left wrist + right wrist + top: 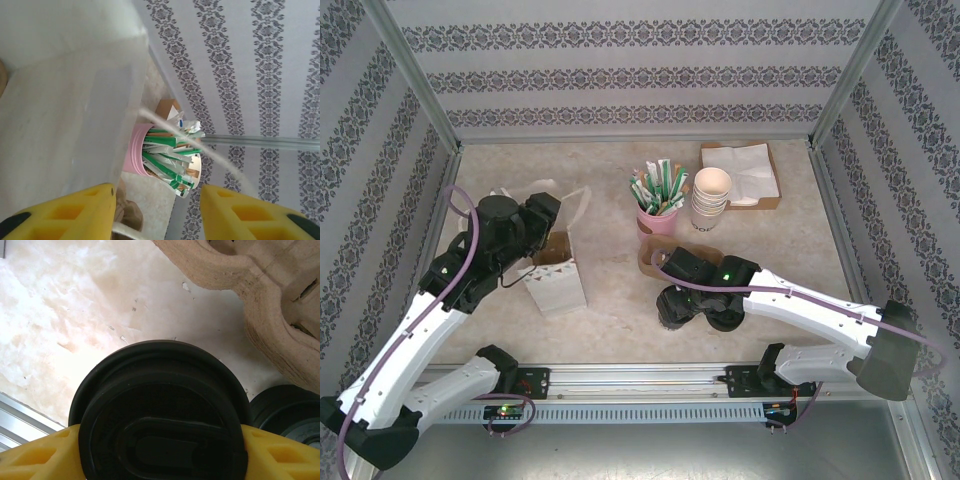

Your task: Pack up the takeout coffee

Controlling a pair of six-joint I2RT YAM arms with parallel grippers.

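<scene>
The takeout coffee (160, 425) shows in the right wrist view as a round black lid seen from above; the cup under it is hidden. My right gripper (160, 455) is shut on the lid's two sides, low over the table near the front middle (692, 300). A white paper bag (557, 280) stands at the left. My left gripper (548, 240) is at the bag's top edge. In the left wrist view its jaws (157, 210) stand open, with the bag's wall (65, 100) against the left finger and the bag's white cord handle (220, 160) crossing the gap.
A second black lid (290, 410) lies right of the gripped one. A brown cardboard cup carrier (655, 258) lies just behind the right gripper. Behind it are a pink cup of sachets (656, 222), a stack of lidless cream cups (711, 198) and napkins in a brown tray (745, 170).
</scene>
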